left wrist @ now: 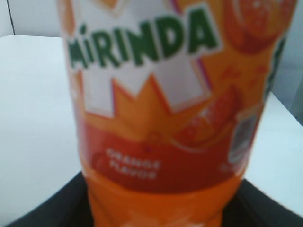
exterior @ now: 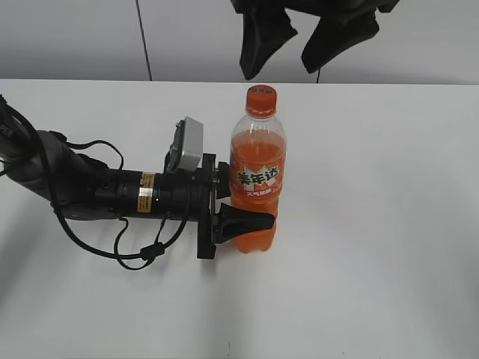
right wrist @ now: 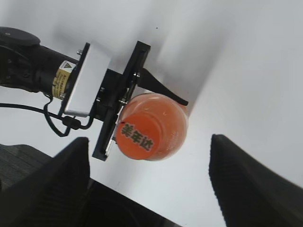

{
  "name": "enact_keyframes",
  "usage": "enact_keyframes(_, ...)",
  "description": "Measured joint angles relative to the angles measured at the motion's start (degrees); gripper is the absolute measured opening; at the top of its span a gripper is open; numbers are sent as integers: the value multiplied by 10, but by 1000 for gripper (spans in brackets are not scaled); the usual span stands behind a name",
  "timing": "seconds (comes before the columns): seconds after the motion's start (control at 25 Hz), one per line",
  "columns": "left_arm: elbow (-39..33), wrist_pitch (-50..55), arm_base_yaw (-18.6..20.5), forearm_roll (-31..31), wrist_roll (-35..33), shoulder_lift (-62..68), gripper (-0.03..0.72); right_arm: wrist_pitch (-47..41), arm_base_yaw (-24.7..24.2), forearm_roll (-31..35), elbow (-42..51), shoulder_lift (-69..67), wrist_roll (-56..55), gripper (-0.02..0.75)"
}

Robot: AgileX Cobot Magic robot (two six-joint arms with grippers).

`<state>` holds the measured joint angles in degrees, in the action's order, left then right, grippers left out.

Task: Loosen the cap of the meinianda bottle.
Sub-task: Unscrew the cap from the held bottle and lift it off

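The meinianda bottle (exterior: 258, 176) stands upright mid-table, full of orange drink, with its orange label facing the camera. Its orange cap (exterior: 262, 99) is on the neck. My left gripper (exterior: 248, 217) lies level with the table and is shut on the bottle's lower body, one black finger in front of it. In the left wrist view the label (left wrist: 161, 94) fills the frame between my jaws (left wrist: 161, 215). My right gripper (exterior: 281, 67) hangs open above the cap without touching it. The right wrist view looks down on the cap (right wrist: 137, 135) between its open fingers (right wrist: 150, 142).
The white table (exterior: 389, 224) carries the left arm (exterior: 90, 187) and its looping cables (exterior: 138, 254) at the left. A grey wrist camera box (exterior: 187, 142) sits on the left gripper. A pale wall with a dark seam (exterior: 144, 37) is behind.
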<state>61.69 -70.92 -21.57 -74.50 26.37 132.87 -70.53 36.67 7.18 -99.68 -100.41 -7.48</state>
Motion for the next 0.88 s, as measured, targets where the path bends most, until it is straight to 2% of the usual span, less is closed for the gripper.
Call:
enact_keyframes(0.2, 0, 0, 0, 1, 0, 0, 403, 0, 0, 30, 0, 0, -38, 585)
enact_keyframes(0.88, 0, -1, 0, 1, 0, 0, 403, 0, 0, 30, 0, -39, -48, 580)
